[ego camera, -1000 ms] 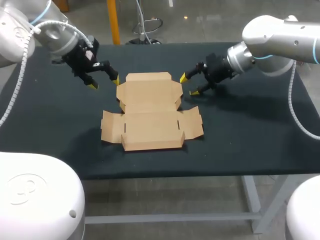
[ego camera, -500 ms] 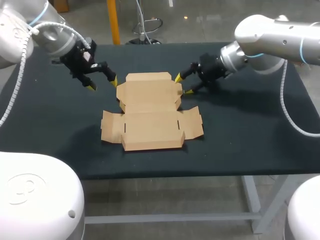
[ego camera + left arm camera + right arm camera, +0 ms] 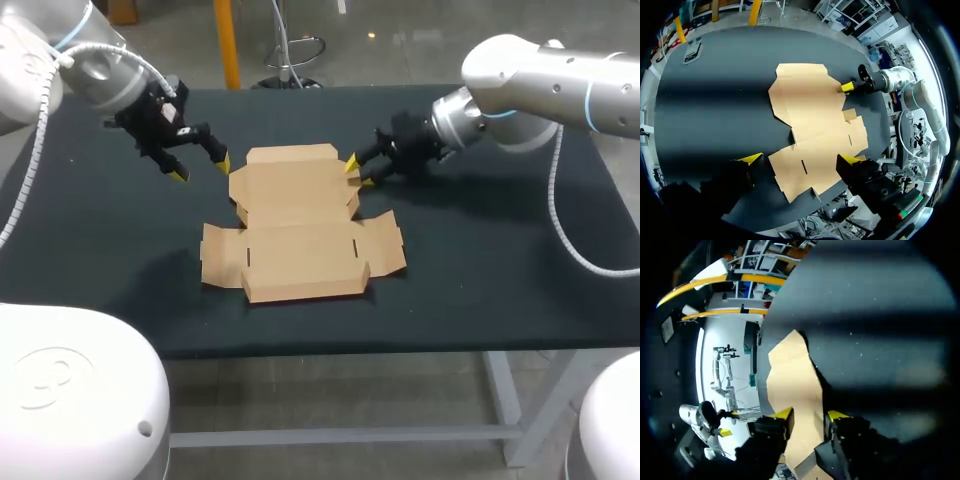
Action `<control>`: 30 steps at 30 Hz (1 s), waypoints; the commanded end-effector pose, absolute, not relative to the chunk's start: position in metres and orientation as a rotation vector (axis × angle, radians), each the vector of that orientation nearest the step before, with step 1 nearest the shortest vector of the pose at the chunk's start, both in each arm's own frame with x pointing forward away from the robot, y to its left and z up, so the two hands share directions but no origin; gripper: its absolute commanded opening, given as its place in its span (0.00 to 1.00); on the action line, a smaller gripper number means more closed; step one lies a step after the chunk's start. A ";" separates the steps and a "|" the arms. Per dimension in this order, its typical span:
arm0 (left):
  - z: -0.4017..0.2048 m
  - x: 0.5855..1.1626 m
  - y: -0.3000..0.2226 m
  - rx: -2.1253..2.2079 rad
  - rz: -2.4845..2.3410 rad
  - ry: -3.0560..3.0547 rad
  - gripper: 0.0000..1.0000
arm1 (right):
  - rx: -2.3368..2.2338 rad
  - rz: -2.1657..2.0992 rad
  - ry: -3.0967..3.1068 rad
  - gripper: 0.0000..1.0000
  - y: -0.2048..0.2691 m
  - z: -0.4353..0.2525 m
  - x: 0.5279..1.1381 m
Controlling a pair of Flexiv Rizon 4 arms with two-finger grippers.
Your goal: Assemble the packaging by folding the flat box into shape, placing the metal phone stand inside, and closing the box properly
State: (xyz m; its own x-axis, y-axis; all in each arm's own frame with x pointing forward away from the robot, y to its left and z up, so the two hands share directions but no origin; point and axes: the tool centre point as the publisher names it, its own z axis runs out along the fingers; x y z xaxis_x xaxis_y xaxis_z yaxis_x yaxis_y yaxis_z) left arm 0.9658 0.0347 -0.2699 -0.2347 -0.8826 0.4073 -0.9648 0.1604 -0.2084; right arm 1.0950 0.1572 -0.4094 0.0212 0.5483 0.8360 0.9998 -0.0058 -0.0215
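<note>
The right arm has crept in on the flat cardboard box (image 3: 300, 250) lying mid-way across the worktop (image 3: 480, 270): the right jaws, slightly open and empty, now straddle the edge of its far flap (image 3: 295, 175) (the left jaws gape empty just beside it), so folding seems imminent.

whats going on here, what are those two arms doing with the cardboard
Two robot arms are set to fold a flat cardboard box, which lies fully unfolded on the black table. The left gripper is open just beside the box's far left corner, apart from it. The right gripper is open at the far right edge, and its wrist view shows the cardboard edge between its fingers. No flap is raised yet.
</note>
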 end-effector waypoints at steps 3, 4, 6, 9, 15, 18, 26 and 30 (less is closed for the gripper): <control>-0.269 0.967 0.036 1.808 0.625 -2.246 1.00 | -1.573 -0.812 -1.594 0.43 0.160 -0.422 1.103; -0.269 0.967 0.036 1.807 0.624 -2.246 1.00 | -1.572 -0.814 -1.590 0.42 0.160 -0.423 1.103; -0.269 0.967 0.037 1.807 0.624 -2.246 1.00 | -1.569 -0.819 -1.584 0.43 0.161 -0.424 1.104; -0.269 0.967 0.037 1.807 0.624 -2.244 1.00 | -1.560 -0.838 -1.582 0.42 0.165 -0.425 1.106; -0.268 0.966 0.039 1.808 0.629 -2.242 1.00 | -1.549 -0.855 -1.582 0.43 0.174 -0.428 1.108; -0.268 0.966 0.039 1.802 0.631 -2.242 1.00 | -1.536 -0.868 -1.578 0.40 0.179 -0.432 1.107; -0.270 0.965 0.039 1.690 0.652 -2.253 1.00 | -1.490 -0.964 -1.597 0.00 0.182 -0.420 1.099; -0.272 0.966 0.040 1.642 0.692 -2.267 1.00 | -1.473 -1.019 -1.608 0.00 0.177 -0.407 1.094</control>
